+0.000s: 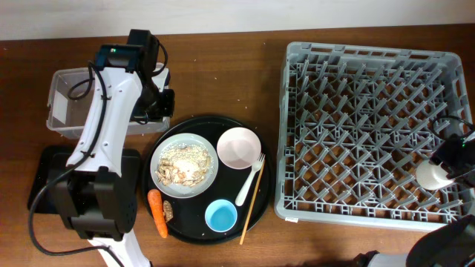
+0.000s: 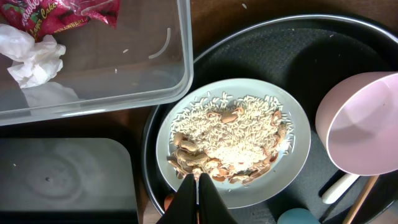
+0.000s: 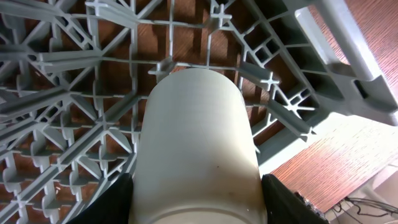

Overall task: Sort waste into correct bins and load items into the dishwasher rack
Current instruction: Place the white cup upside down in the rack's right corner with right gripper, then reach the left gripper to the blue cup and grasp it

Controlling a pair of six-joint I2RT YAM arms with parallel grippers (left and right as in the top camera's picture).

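Loading step, judged early: the rack looks otherwise empty. The right hand [image 3: 199, 200], fingers spread around a smooth, matt white cup [image 3: 198, 137], grips it over the lattice floor of the grey plastic dishwasher rack [image 1: 364, 126], by the table's near right corner. Whether the cup touches the floor cannot be told. The next move calls for seating it among the upright pegs, then letting go. The left hand [image 2: 197, 198], fingers pressed together with nothing seen between them, hangs over the round white plate [image 2: 298, 155] of beige, grainy food scraps [image 2: 230, 140] in the table's left half. The clear tub [image 2: 124, 68] beside it holds the crumpled red wrapper [image 2: 74, 9] and white tissue [image 2: 31, 53]
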